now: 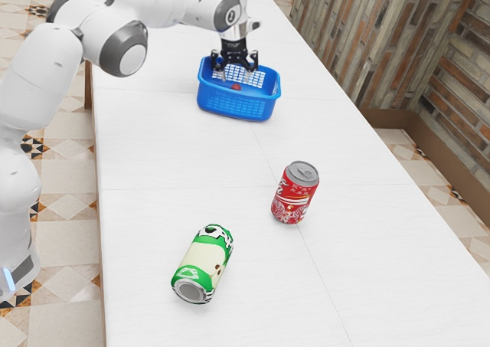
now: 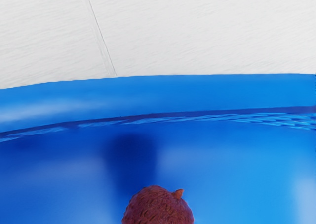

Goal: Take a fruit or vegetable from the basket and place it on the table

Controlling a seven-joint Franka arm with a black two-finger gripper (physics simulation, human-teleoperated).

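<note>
The fruit or vegetable (image 2: 158, 206), reddish-brown and rounded with a small orange stub, is located inside the blue plastic basket (image 1: 236, 107) with latticed walls. Its exact type is difficult to determine from the visible portion. The black two-finger gripper (image 1: 236, 77) is positioned above it, fingers spread apart and gripping nothing. Clock reference: basket at centre, 12 at the exterior view's top. An upright red metal can (image 1: 294, 198) stands on the white table (image 1: 153, 148) at 5 o'clock; a green-and-cream can (image 1: 203, 263) lies on its side between 6 and 7 o'clock.
</note>
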